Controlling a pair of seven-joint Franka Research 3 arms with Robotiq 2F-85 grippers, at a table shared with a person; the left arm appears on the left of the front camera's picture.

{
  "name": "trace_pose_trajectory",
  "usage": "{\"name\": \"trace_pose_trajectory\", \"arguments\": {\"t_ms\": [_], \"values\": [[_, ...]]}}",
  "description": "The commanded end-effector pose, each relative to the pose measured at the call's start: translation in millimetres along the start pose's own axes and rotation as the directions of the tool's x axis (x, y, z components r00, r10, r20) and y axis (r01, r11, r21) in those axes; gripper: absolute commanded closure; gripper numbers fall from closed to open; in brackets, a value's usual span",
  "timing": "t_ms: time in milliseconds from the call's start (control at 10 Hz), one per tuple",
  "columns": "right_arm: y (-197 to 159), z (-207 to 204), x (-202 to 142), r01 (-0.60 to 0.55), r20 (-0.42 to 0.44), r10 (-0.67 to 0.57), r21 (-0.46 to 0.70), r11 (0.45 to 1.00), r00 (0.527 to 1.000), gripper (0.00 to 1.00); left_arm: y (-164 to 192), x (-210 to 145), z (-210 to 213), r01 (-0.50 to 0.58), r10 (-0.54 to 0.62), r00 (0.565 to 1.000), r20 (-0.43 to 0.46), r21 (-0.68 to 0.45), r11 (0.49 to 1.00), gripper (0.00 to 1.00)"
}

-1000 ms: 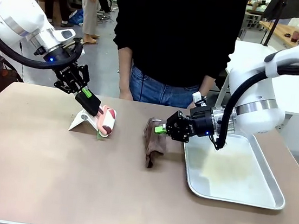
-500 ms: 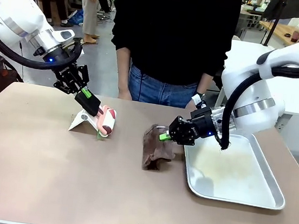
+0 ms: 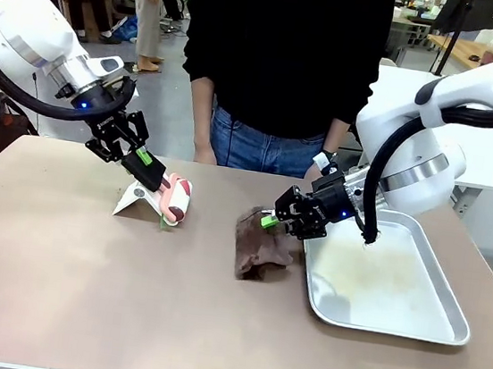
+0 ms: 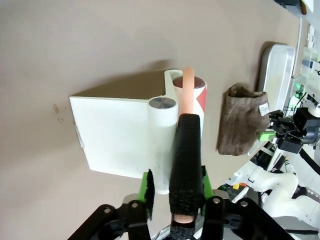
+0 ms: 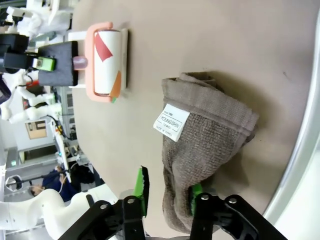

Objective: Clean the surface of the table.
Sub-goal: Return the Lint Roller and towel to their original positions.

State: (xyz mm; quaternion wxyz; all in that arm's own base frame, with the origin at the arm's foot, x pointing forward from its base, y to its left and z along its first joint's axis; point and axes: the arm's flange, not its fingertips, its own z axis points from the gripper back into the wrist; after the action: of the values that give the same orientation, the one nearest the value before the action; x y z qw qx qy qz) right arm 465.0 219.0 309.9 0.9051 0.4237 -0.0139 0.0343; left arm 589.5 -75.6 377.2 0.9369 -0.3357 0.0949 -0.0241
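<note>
Across the front view, the table point(image 3: 79, 299) fills the lower frame from edge to edge, its beige-brown top carrying everything else. The left arm comes in from about 10 o'clock, bent at the elbow and slanting down toward the table's far-left part; the left gripper point(image 3: 147, 163) has its fingers clamped on the black handle of a lint roller point(image 3: 175, 199). In the left wrist view that handle point(image 4: 186, 160) sits squeezed between the green pads, and the roller's pink frame and red-and-white roll lie beside a white stand point(image 4: 120, 137) resting on the table.

The right arm enters from 3 o'clock, its forearm low and nearly level, reaching toward the table's middle. The right gripper point(image 3: 271, 220) pinches a brown towel point(image 3: 257, 244) at its upper edge; the right wrist view shows the cloth point(image 5: 200, 150) bunched between the two green-padded fingers, with a white label facing up. The towel lies crumpled on the table just beside the left rim of a metal tray point(image 3: 445, 326), at about 9 o'clock from it.

A person point(image 3: 284, 63) in a black top stands at the far edge, at 12 o'clock, cut off by the top of the frame. The label's print is too small to read with confidence.
</note>
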Motion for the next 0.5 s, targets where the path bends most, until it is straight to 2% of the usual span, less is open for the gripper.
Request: {"name": "trace_pose_trajectory", "arguments": {"t_ms": [0, 100, 400], "values": [[8.6, 0.9, 1.3, 0.015, -0.002, -0.015, -0.048, 0.999, 1.0, 0.23, 2.2, -2.6, -1.8, 0.019, -0.019, 1.0, -0.003, 0.011, 1.0, 0.0], [8.8, 3.7, 1.3, -0.009, 0.007, 0.01, -0.059, 0.998, 1.0, 0.0, 1.7, -4.0, -0.4, 0.02, -0.02, 1.0, 0.002, 0.009, 1.0, 0.0], [10.7, 11.0, -2.1, -0.044, 0.011, 0.046, -0.13, 0.99, 0.999, 0.0, -0.5, -16.2, 11.4, 0.055, -0.054, 0.998, 0.019, -0.046, 0.997, 0.0]]}}
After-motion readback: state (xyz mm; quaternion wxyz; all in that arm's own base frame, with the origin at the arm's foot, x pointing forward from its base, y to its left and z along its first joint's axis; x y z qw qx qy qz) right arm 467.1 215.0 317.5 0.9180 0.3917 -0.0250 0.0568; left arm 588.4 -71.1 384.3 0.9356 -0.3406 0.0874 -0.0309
